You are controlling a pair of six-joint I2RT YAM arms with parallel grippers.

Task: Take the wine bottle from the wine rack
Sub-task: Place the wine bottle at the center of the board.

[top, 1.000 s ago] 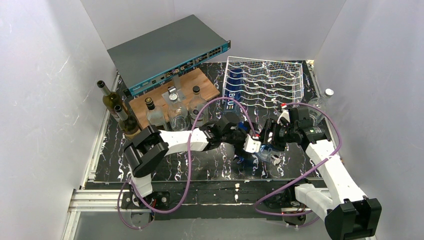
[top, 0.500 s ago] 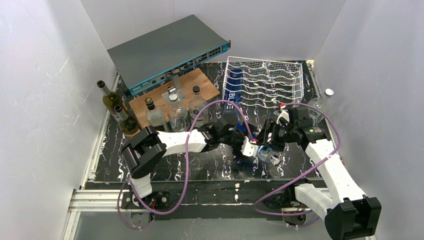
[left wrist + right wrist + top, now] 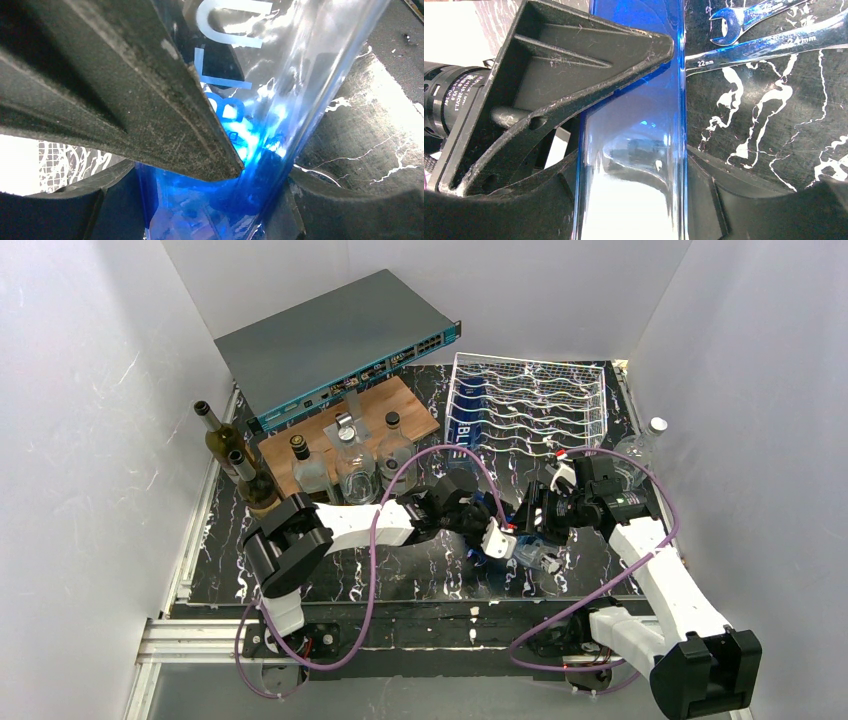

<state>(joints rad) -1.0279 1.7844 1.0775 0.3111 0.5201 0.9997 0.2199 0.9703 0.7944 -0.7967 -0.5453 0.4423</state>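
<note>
The wine bottle [image 3: 458,438] is blue glass with white letters and lies off the wine rack [image 3: 530,400], just in front of it, its neck end [image 3: 545,560] pointing toward the near edge. My left gripper [image 3: 497,532] is shut on the bottle's blue body [image 3: 270,100], with its fingers [image 3: 200,150] pressed against the glass. From the other side my right gripper [image 3: 532,523] is shut on the same bottle [image 3: 634,125], which fills the gap between its jaws. The rack is a white wire frame at the back right.
A grey network switch [image 3: 340,340] leans at the back left. A wooden board [image 3: 385,405] carries several clear glass bottles. Two dark wine bottles [image 3: 235,455] stand at the left edge and a clear bottle [image 3: 640,445] at the right. Wrenches [image 3: 764,42] lie on the black mat.
My left gripper has closed from wide open onto the blue bottle, and the left wrist shifted slightly toward the near edge. The right arm has held still.
</note>
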